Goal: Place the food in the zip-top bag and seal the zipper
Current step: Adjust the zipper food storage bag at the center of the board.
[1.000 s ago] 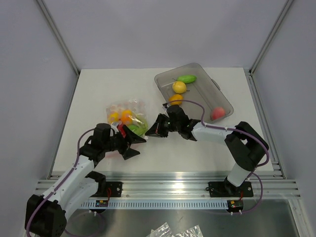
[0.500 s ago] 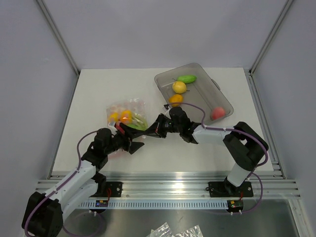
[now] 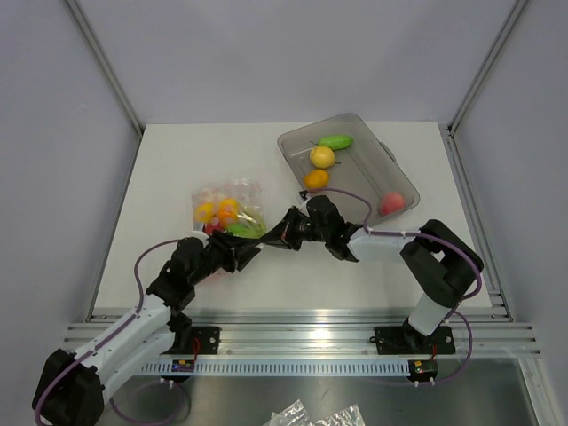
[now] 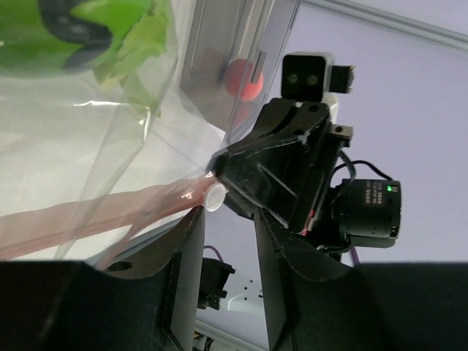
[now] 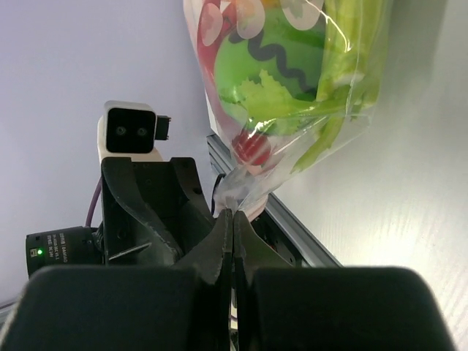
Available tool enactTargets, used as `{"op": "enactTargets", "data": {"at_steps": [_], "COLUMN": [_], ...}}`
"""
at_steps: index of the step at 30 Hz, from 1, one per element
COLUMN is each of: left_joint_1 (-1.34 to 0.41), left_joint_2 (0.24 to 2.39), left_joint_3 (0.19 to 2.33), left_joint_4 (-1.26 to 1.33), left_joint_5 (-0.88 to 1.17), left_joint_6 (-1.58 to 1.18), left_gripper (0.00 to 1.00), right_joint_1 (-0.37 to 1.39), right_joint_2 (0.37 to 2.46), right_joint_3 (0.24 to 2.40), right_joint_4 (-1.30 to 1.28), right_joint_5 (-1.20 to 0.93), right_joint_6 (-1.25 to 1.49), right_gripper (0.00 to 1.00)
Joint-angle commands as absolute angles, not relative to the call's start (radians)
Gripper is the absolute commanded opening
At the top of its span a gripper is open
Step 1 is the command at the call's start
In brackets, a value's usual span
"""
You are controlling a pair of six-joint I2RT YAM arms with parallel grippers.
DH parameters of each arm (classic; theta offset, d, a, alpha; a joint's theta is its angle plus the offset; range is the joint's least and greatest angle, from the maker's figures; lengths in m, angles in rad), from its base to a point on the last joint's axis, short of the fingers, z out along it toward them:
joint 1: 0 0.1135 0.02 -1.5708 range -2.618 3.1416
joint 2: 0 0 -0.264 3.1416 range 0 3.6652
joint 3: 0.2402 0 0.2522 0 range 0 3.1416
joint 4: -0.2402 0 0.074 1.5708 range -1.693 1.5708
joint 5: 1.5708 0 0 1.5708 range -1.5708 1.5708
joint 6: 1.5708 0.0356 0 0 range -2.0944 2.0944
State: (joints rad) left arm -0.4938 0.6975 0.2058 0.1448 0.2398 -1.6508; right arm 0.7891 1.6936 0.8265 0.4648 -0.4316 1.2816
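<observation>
A white table top fills the middle of the top view. Pale lilac-grey panels close it in: a back wall at 12 o'clock, a left wall at 9 o'clock and a right wall at 3 o'clock. An aluminium post slants away from the far corner at 11 o'clock, and a second post at 1 o'clock. A slotted aluminium rail runs along the near edge at 6 o'clock. Below it lies a brushed metal surface with crumpled clear plastic. The light is even and soft.

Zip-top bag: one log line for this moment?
zip-top bag: partly filled | right gripper: shut on zipper end | left gripper: jaws apart beside it | tray: four food pieces inside
</observation>
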Motion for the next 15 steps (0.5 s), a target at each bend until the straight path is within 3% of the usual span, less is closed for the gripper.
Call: {"op": "enactTargets", "data": {"at_steps": [1,5,10,15], "left_joint_1": [-0.494,-0.494,-0.495,-0.494], "left_joint_2": [0.678,0.704,0.663,0.562], "left_joint_3": [0.201,0.202,0.244,0.348], "left_joint_4": [0.17,0.178,0.123,-0.235], "left_joint_5": [0.143,0.146,0.144,0.055], "left_joint_6": [-1.655,-1.655,-1.599,-1.418], "left_gripper": [0.36,0.45,0.9,0.87], "right_joint_1": [0.792,0.792,0.784,0.744], "right_joint_2": [1.634,1.631,1.632,1.66], "right_joint_3": [0.799,0.787,0.791,0.894], "right_joint_4": [0.535,0.554,0.566,0.531], "right_joint_5": [-0.428,-0.428,-0.411,-0.431], "right_joint_6": [1.305,1.322,1.331,1.305], "right_gripper": [0.0,0.0,0.0,0.0]}}
